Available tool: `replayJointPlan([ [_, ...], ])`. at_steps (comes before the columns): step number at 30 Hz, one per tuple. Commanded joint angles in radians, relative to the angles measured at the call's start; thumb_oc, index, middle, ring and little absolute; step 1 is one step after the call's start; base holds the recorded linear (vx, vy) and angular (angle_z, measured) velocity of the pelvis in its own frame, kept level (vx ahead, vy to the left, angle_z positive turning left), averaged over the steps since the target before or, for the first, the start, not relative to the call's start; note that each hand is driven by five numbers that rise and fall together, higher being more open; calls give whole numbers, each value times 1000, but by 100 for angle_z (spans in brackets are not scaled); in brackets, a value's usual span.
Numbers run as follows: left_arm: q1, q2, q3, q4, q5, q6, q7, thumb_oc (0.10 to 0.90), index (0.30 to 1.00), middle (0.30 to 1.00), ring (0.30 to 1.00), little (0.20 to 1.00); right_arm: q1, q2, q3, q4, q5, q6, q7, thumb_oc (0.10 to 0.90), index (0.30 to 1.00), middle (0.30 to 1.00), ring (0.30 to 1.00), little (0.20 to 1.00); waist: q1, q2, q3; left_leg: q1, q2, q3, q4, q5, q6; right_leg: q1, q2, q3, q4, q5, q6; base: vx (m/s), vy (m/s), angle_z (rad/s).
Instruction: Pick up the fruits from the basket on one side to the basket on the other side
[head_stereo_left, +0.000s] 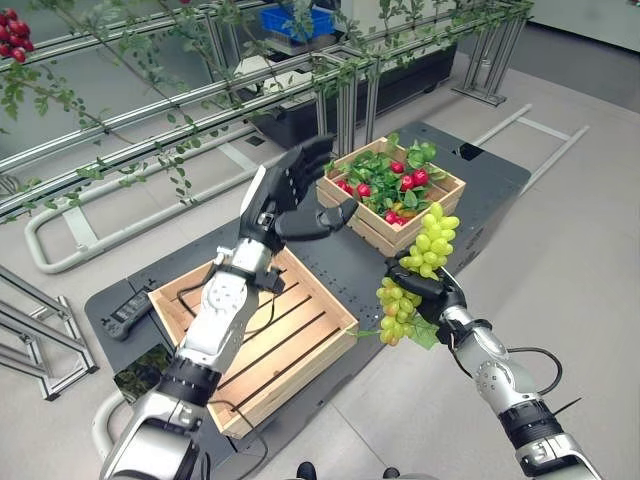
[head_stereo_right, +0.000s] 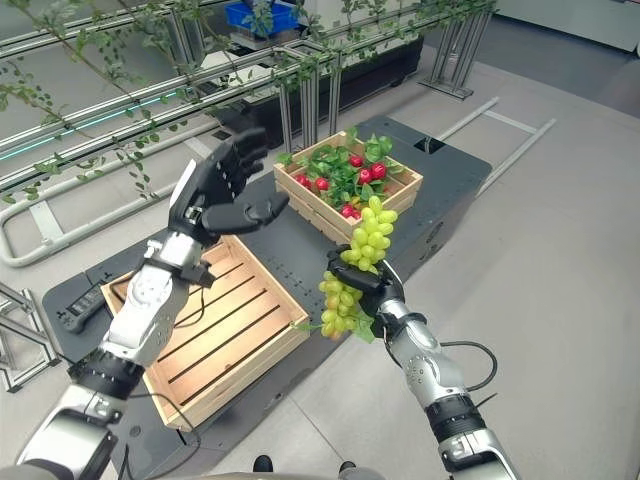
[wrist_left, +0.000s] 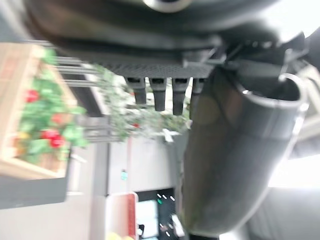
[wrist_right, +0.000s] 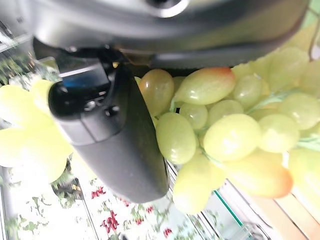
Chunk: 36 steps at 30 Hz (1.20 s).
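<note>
A: Where is the green grape bunch (head_stereo_left: 425, 262)?
B: Held aloft, hanging long and loose, just off the near edge of the leaf-filled slatted wooden crate (head_stereo_left: 392, 190).

A: That crate's contents?
B: Green leaves and red fruits (head_stereo_left: 413, 179).

A: The empty slatted wooden crate (head_stereo_left: 256, 325)?
B: Left of the filled crate, flat on the dark platform.

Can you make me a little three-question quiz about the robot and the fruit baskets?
1. True or false: the right hand is holding a bunch of green grapes.
2. What does the nearer wooden basket hold? A) red fruits B) nothing C) grapes
3. Fill in: the left hand is raised with its fingers ____.

Key: 1. True. 2. B; the red fruits and leaves sit in the farther basket. 3. Open; it holds nothing.
</note>
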Motion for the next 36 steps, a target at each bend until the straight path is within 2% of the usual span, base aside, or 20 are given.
replayJointPlan([
  [1,-53,-29,77,88,36,-79,46,800,900,900,900,900,-25,6,-85,-100,-9,-146,70,400,300,300,300,300,-3,-12,-111,15,41,-29,1,-51,-33,-53,-23,16,0,87,-8,5,-56,-10],
  [8,17,-73,83,157,55,-83,47,800,900,900,900,900,23,-4,-120,-126,-5,-151,97,400,300,300,300,300,-21,-23,-105,22,54,-5,1,-46,-34,-58,-4,46,0,90,-16,-12,-59,-11],
  [11,37,-82,91,179,33,-89,65,800,900,900,900,900,17,-6,-117,-130,0,-145,95,400,300,300,300,300,-22,-29,-100,31,41,-11,29,-50,-35,-58,3,71,0,97,-25,-27,9,-7],
  [13,50,-87,110,186,16,-104,108,800,900,900,900,900,-11,-17,-100,-116,12,-137,107,400,300,300,300,300,-5,-46,-90,-8,-1,-100,142,-97,-28,-62,-2,119,3,113,-34,-62,73,-39],
  [14,76,-87,135,186,14,-141,152,800,900,900,900,900,-51,-22,-71,-93,24,-133,123,400,300,300,300,300,29,-57,-74,-57,-64,-236,216,-131,-9,-79,-6,176,30,125,-41,-119,137,-79],
  [15,94,-83,157,172,11,-149,162,800,900,900,900,900,-71,-25,-53,-86,33,-133,134,400,300,300,300,300,53,-50,-68,-73,-93,-317,199,-118,9,-92,7,209,59,117,-45,-127,191,-127],
  [16,103,-78,170,159,15,-152,161,800,900,900,900,900,-92,-18,-35,-76,29,-146,129,400,300,300,300,300,67,-40,-67,-71,-108,-364,177,-115,24,-101,18,227,82,100,-48,-120,193,-145],
  [18,88,-63,170,149,23,-147,144,800,900,900,900,900,-114,-5,-24,-70,19,-182,104,400,300,300,300,300,67,-21,-60,-59,-96,-342,115,-83,34,-130,19,216,125,80,-43,-150,200,-175],
  [20,46,-56,146,177,15,-158,159,800,900,900,900,900,-119,-1,-29,-86,42,-201,77,400,300,300,300,300,43,-14,-55,-48,-100,-351,80,-70,34,-178,12,231,135,103,-21,-202,194,-78],
  [24,-15,-52,135,211,25,-191,191,800,900,900,900,900,-152,0,-29,-82,47,-174,84,400,300,300,300,300,12,-9,-50,-27,-104,-332,48,-86,38,-223,-2,258,106,151,11,-150,124,-28],
  [30,-51,-41,131,215,16,-207,203,800,900,900,900,900,-151,-13,-36,-53,47,-184,95,400,300,300,300,300,-4,-14,-65,-24,-108,-282,56,-115,45,-228,-24,270,65,177,31,-150,108,-28],
  [33,-55,-38,131,214,17,-208,181,800,900,900,900,900,-130,-18,-51,-60,45,-186,89,400,300,300,300,300,-16,-21,-64,-18,-118,-247,84,-146,52,-244,-49,272,42,212,49,-102,71,-16],
  [35,-48,-34,130,202,22,-208,177,800,900,900,900,900,-115,-16,-59,-58,49,-183,103,400,300,300,300,300,-19,-24,-55,-12,-124,-229,99,-160,53,-266,-69,248,36,243,61,-106,41,-27],
  [36,-33,-29,132,190,25,-208,186,800,900,900,900,900,-109,-10,-63,-54,56,-176,114,400,300,300,300,300,-14,-20,-47,-3,-122,-213,99,-162,49,-278,-80,210,40,261,64,-88,14,-35],
])
